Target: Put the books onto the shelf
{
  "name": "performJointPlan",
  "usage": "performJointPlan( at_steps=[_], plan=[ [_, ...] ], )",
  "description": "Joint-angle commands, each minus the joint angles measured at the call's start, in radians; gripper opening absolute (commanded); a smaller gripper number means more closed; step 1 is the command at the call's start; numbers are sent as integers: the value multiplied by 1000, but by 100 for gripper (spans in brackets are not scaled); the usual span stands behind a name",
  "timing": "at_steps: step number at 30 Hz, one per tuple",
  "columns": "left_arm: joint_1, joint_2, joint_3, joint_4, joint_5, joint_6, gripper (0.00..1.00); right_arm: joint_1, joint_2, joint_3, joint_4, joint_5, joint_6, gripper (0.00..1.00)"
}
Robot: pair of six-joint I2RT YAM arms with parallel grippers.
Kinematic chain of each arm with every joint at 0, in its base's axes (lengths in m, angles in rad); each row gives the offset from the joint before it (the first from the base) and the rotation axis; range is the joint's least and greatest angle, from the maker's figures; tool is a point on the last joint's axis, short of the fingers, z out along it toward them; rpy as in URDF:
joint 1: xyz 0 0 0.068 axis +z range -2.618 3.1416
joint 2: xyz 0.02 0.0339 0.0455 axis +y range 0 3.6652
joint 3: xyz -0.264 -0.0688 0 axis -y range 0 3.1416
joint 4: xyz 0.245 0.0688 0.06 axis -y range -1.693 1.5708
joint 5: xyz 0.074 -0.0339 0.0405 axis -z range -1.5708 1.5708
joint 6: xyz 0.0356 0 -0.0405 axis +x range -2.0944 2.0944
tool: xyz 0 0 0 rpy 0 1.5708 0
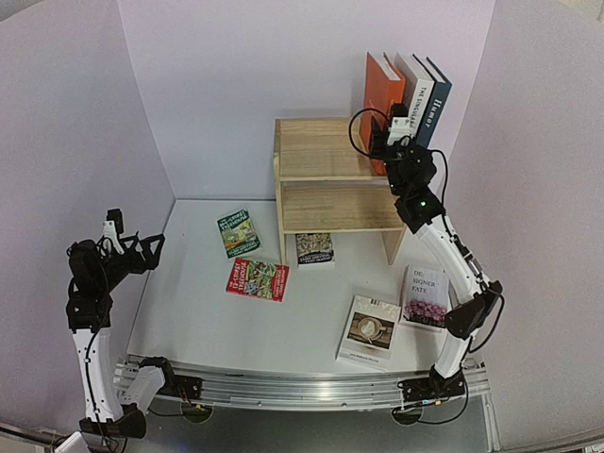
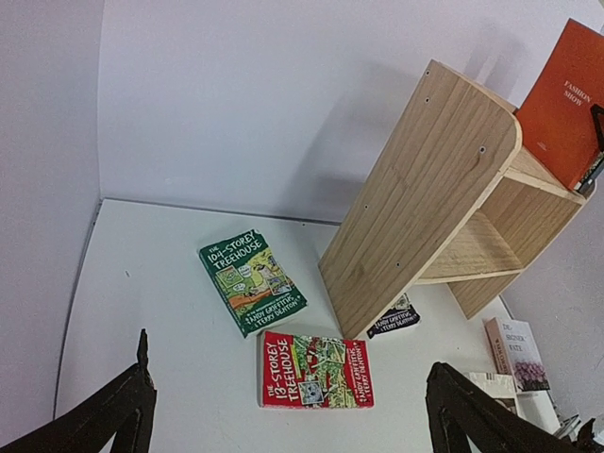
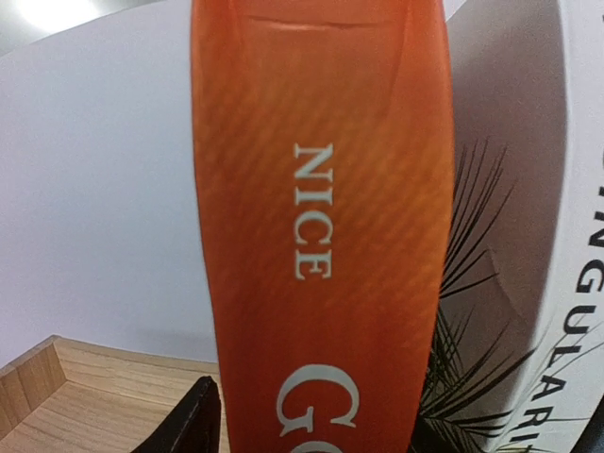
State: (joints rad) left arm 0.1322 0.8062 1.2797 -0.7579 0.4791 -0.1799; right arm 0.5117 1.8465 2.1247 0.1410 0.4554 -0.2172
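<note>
Shelved: orange book (image 1: 382,90), white plant-cover book (image 1: 412,80) and dark blue "Humor" book (image 1: 434,104) stand upright at the right end of the wooden shelf's (image 1: 326,160) top tier.
Loose: green paperback (image 1: 238,232), red paperback (image 1: 257,279), dark paperback (image 1: 314,248), coffee-cover book (image 1: 370,330) and flower-cover book (image 1: 427,296) lie flat.
Right jaws: spread, astride the orange spine.
Left jaws: spread wide, empty, near left.
Surface: white desk (image 1: 189,311), pale lilac walls (image 1: 236,75).

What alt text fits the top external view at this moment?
The right gripper is at the orange book, upright beside a white book and a dark blue book atop the wooden shelf. Five books lie flat on the white table; the left gripper hangs open at left.
</note>
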Motion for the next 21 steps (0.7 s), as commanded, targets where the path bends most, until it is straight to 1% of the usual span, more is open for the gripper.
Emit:
performJointPlan(
  at_steps=[1, 8, 21],
  plan=[
    [4, 5, -6, 39, 44, 6, 100, 4, -91, -29, 93, 3, 20, 50],
    [4, 12, -7, 37, 85, 5, 100, 28, -114, -69, 167, 57, -2, 49],
    [4, 16, -14, 38, 109, 5, 100, 69, -154, -137, 242, 94, -36, 48]
  ],
)
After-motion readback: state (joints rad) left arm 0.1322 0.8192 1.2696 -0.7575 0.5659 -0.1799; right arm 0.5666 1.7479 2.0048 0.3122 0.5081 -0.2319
